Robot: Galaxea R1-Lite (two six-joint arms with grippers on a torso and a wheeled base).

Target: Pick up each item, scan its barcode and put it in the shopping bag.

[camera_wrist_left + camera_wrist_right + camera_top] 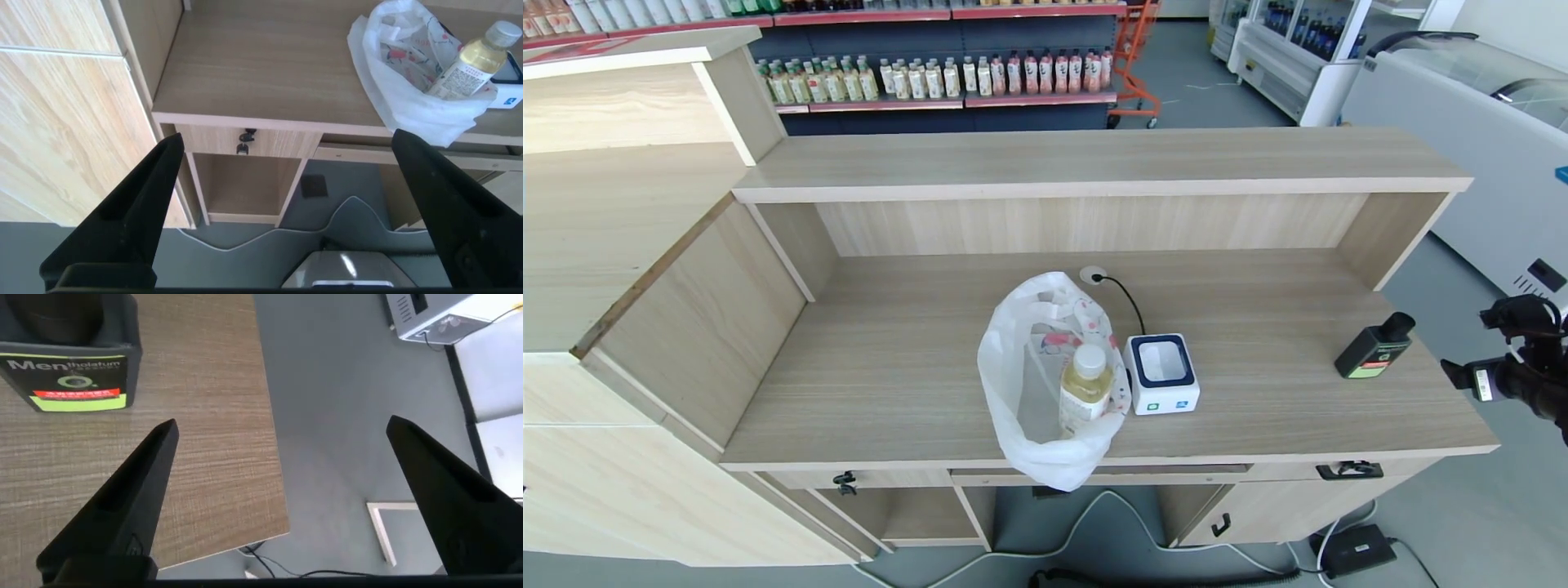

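Note:
A white plastic shopping bag point(1021, 384) stands open at the counter's front middle, with a pale yellow drink bottle point(1086, 385) upright inside it. Just right of the bag sits the white box scanner point(1162, 373). A black bottle point(1374, 347) with a green and red label stands near the counter's right end. My right gripper point(282, 423) hangs open beside that end, the black bottle point(69, 351) just beyond one finger. Up by the counter's front left corner, my left gripper point(288, 139) is open and holds nothing; the bag point(409, 90) and drink bottle point(474, 61) lie beyond it.
The wooden counter point(915, 359) has a raised back shelf point(1094, 163) and a side wall point(711, 327) on the left. A cable point(1123, 298) runs from the scanner to a hole. Freezers point(1462, 122) stand to the right. Cables and a power brick point(1356, 549) lie on the floor.

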